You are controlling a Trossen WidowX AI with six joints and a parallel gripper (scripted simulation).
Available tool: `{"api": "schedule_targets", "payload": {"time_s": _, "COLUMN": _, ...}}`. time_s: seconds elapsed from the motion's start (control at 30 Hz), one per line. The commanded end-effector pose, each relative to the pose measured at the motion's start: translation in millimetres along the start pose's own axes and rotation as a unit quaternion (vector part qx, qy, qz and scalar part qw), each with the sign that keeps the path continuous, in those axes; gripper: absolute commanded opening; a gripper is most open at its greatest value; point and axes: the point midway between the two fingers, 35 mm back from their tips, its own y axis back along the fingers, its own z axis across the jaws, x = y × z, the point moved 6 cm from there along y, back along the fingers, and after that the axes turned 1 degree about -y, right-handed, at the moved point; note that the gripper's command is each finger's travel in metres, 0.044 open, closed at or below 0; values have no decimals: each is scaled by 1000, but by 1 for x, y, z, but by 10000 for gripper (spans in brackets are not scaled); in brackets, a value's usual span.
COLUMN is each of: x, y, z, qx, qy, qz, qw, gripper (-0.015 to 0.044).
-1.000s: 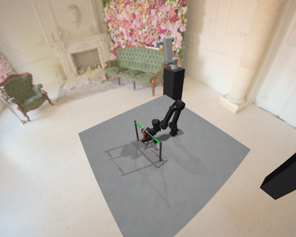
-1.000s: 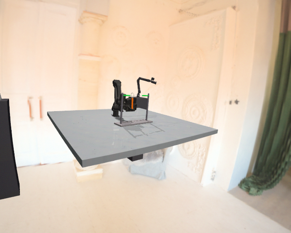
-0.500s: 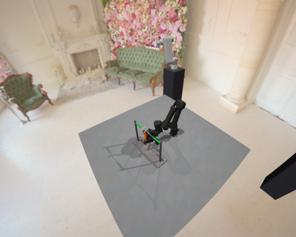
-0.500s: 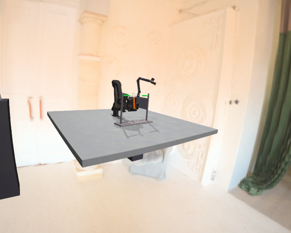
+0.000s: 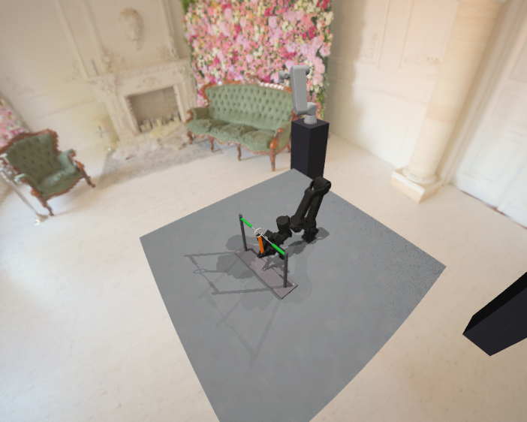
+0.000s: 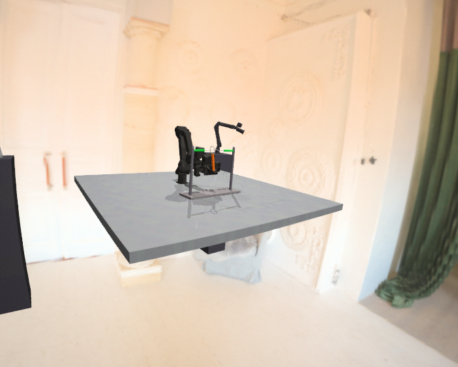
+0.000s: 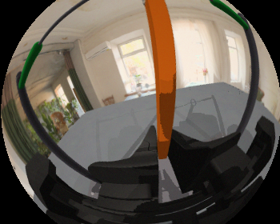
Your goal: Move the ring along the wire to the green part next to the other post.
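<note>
The pale ring (image 5: 258, 227) (image 6: 212, 146) is around the thin grey part of the wire (image 5: 266, 240), between the green parts; whether it touches the wire is too small to tell. Its orange handle (image 5: 260, 244) (image 6: 213, 162) (image 7: 166, 68) points down. My gripper (image 5: 262, 254) (image 6: 214, 172) (image 7: 156, 128) is shut on the handle's lower end, below the wire. One green part (image 5: 246, 222) (image 6: 199, 150) (image 7: 232, 14) is at the left post in the top and exterior views; the other (image 5: 278, 248) (image 6: 228, 150) (image 7: 31, 64) is at the right post. The ring is above the wrist view.
Two dark upright posts, left (image 5: 243, 237) (image 6: 191, 174) and right (image 5: 286, 270) (image 6: 231, 170) in the top and exterior views, stand on a flat base plate (image 5: 281, 292) on the grey table (image 5: 351, 285) (image 6: 267, 213). The arm reaches in from the side of its base.
</note>
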Motion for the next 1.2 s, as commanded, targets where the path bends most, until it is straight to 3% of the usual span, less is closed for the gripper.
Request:
{"api": "schedule_targets", "payload": {"time_s": 0.0, "x": 0, "y": 1, "z": 3, "qx": 0, "qy": 6, "qz": 1, "qw": 1000, "gripper": -150}}
{"api": "schedule_targets", "payload": {"time_s": 0.53, "x": -2, "y": 1, "z": -1, "qx": -10, "qy": 78, "qz": 7, "qw": 997, "gripper": -150}}
{"api": "schedule_targets", "payload": {"time_s": 0.93, "x": -12, "y": 20, "z": -5, "qx": -10, "qy": 147, "qz": 88, "qw": 985, "gripper": -150}}
{"api": "schedule_targets", "payload": {"time_s": 1.17, "x": -10, "y": 22, "z": -3, "qx": -13, "qy": 162, "qz": 94, "qw": 982, "gripper": -150}}
